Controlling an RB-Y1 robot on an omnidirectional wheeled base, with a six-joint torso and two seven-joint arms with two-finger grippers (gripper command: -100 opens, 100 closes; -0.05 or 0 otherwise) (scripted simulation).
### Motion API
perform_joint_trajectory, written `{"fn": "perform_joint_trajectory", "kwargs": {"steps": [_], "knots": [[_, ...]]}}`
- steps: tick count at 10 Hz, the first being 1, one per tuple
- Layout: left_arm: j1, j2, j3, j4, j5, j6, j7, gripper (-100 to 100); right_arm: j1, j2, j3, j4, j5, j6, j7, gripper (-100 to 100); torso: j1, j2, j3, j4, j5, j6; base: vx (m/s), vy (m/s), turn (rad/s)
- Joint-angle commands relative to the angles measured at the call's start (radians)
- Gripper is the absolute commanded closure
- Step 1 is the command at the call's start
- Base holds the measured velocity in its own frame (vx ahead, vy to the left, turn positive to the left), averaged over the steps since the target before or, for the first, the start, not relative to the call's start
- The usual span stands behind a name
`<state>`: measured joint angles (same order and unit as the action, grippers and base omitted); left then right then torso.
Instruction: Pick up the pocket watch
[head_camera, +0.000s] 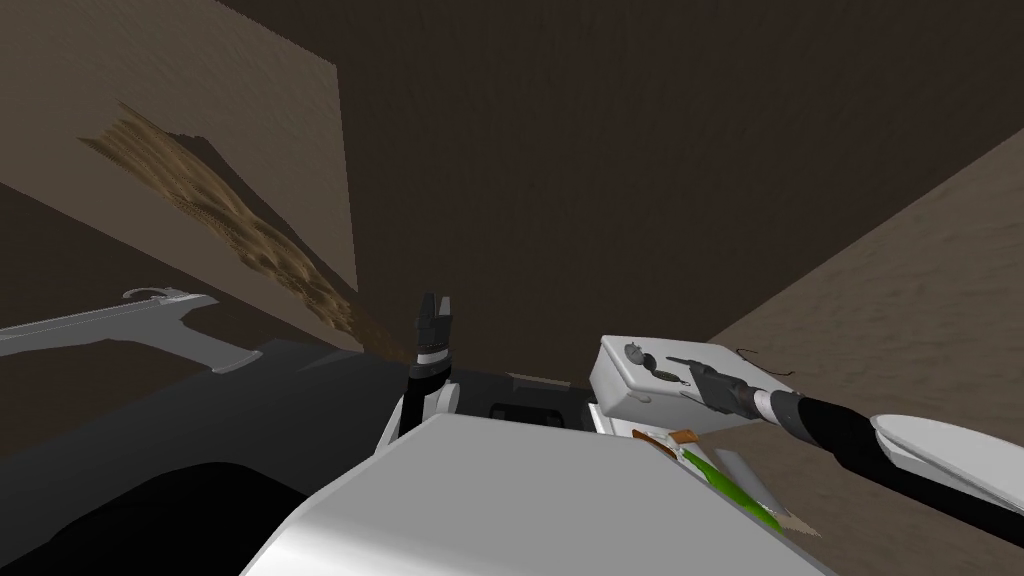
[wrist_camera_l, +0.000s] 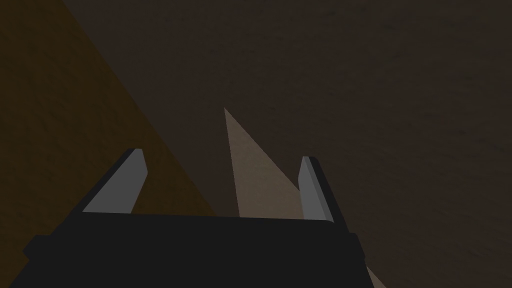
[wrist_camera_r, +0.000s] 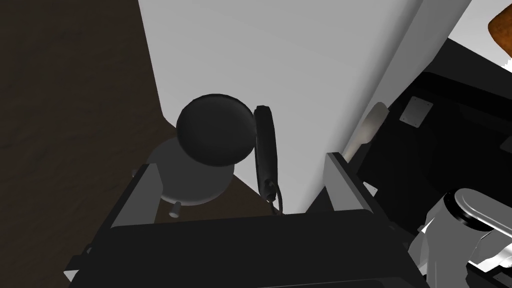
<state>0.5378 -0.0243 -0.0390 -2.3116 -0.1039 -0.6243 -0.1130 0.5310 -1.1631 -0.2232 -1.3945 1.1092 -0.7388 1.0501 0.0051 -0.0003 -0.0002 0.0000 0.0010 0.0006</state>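
Right wrist view has the pocket watch (wrist_camera_r: 212, 132) right ahead of the right gripper (wrist_camera_r: 240, 161). The watch is a dark round part over a lighter grey round part with a tiny knob. The dark part hides much of the grey one. The watch sits at the corner of the white desk (wrist_camera_r: 300, 60), close to one finger, and it is hard to tell if that finger touches it. The gripper's two fingers stand wide apart with nothing held. Just beside the watch lies a long dark thing (wrist_camera_r: 265, 150). Its thin cord runs out of sight behind the gripper's dark body.

Head view gives the watch as a tiny dark spot near the far corner of the desk top, too small to make out. The right gripper hangs over the desk beside it. This view adds a green strip (head_camera: 735, 485) and a flat grey piece (head_camera: 745, 472) low down by the desk. Far to the left is a long grey shape (head_camera: 120, 325), cut off at the edge. The left gripper (head_camera: 433, 310) stands upright, well apart from the desk. In the left wrist view its fingers (wrist_camera_l: 125, 185) are spread, holding nothing.
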Motion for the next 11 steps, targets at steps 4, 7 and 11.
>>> {"fn": "perform_joint_trajectory", "kwargs": {"steps": [4, 7, 11], "knots": [[0.0, 0.0, 0.0, 0.0, 0.0, 0.0, 0.0, 0, -0.036, 0.026, -0.017, 0.109, -0.018, -0.073, 0.066, -100, -0.002, 0.0, 0.0, 0.0, 0.0, 0.0, 0.007, 0.035, 0.011], [0.0, 0.0, 0.0, 0.0, 0.0, 0.0, 0.0, 0, -0.094, 0.07, -0.054, 0.205, -0.054, -0.168, 0.158, -100, -0.001, 0.0, 0.0, 0.0, 0.0, 0.0, 0.011, 0.066, 0.029], [0.0, 0.0, 0.0, 0.0, 0.0, 0.0, 0.0, 0, -0.085, 0.067, -0.056, 0.23, -0.053, -0.181, 0.162, 100, -0.004, 0.0, 0.0, 0.0, -0.001, 0.0, 0.004, 0.025, 0.002]]}}
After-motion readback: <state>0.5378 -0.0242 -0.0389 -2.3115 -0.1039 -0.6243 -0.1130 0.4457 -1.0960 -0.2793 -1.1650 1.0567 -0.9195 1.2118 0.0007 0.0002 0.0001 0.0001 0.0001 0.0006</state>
